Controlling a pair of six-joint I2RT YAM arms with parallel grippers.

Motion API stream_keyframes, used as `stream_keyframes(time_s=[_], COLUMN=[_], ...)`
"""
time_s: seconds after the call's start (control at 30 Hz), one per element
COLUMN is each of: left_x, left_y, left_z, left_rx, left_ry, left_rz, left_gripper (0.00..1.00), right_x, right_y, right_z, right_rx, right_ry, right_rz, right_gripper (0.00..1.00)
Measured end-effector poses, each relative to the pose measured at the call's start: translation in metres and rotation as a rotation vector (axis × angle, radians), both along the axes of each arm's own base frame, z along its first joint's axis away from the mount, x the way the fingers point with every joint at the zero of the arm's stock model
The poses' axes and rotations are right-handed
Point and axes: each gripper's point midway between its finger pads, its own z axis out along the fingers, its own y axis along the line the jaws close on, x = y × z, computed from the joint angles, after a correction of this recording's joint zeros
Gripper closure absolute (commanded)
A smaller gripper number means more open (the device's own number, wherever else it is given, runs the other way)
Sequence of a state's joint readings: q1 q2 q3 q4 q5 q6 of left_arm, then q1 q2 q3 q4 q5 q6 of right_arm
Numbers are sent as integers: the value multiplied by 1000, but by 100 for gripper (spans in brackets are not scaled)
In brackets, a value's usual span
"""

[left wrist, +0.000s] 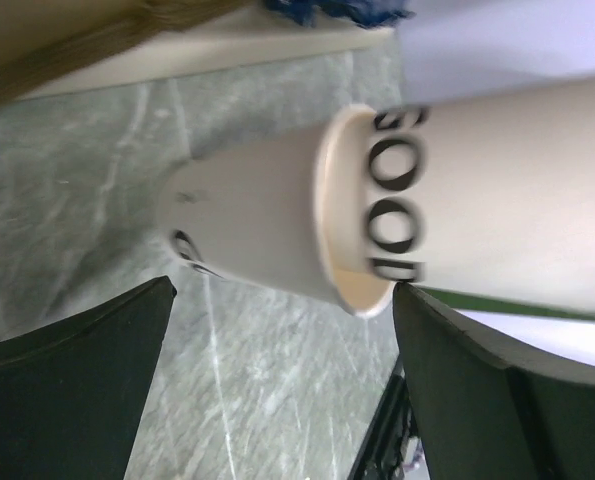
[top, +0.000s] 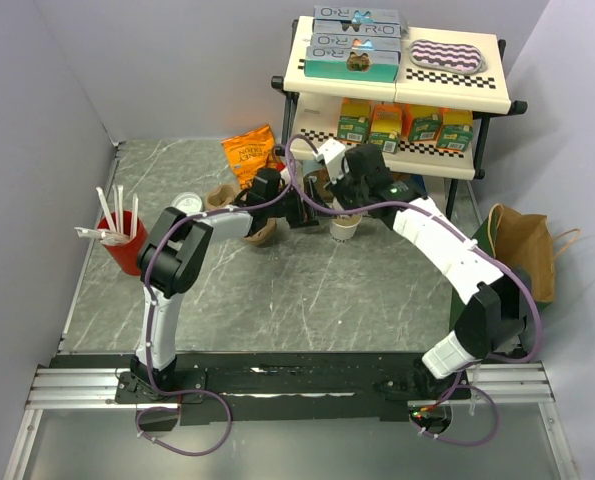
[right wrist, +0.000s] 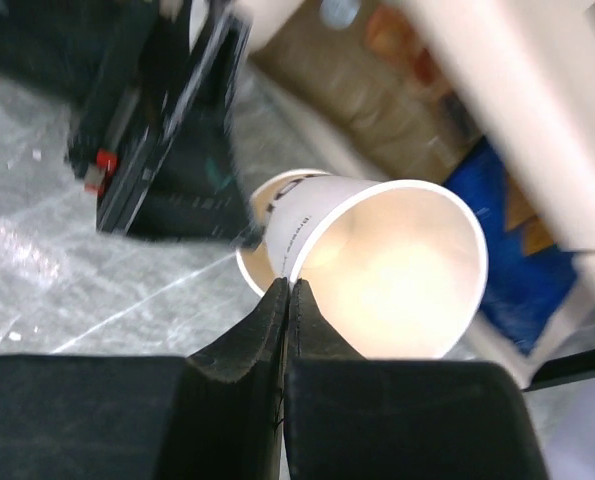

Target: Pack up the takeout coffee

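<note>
Packing is just starting: the right hand [right wrist: 287,295] is pinched shut on the rim of the coffee cup [right wrist: 387,270], which sits inside a second cup [left wrist: 247,230] between the wide-apart fingers of the left hand [left wrist: 282,300], not covered or packed yet.

The left arm [top: 167,265] rises from its base, folds at the elbow and sends its pale forearm away and to the right. The left claw [top: 299,212] lies low and roughly level, pointing right; its wrist view shows the two dark fingers [left wrist: 77,390] spread wide apart. The right arm [top: 447,250] climbs from its base, bends sharply at the elbow and runs its white forearm away and to the left, so both wrists come close together. The right claw [top: 347,212] points downward, its fingers [right wrist: 237,400] pressed flat together, the tips pinching the rim wall of a cream paper cup [right wrist: 397,270]
</note>
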State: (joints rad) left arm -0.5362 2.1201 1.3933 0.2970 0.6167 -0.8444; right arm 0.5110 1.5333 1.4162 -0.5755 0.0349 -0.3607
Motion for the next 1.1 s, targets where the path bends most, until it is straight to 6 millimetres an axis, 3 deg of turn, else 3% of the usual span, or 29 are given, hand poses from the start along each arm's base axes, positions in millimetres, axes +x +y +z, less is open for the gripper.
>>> stream_keyframes(time_s=[0.13,0.33,0.47,0.57,0.7,0.8,0.93,1.1], left_x=[-6,-11,-14,-19,-24,-23,-16,-16], left_y=[-4,1,21,45,86,117,153,196], left_z=[8,24,52,81,120,136,127,97], left_rx=[-40,-57,-21,19,98,184,353,609], left_ry=[-17,-63,-160,-252,-374,-425,-437,-422], left_rz=[-45,-90,-98,-84,-12,68,158,187], left_gripper=[2,2,1,1,1,1,1,1], right_x=[2,-17,-42,-69,-109,-130,-142,-132], right_y=[-1,-10,-5,7,27,43,55,65], right_z=[31,56,71,69,44,2,-49,-69], right_rx=[5,-3,3,0,-39,-93,-160,-194], right_ry=[-65,-105,-140,-160,-169,-151,-91,-87], right_rz=[18,54,157,293,512,660,756,787], right_gripper=[100,100,100,100,100,100,100,100])
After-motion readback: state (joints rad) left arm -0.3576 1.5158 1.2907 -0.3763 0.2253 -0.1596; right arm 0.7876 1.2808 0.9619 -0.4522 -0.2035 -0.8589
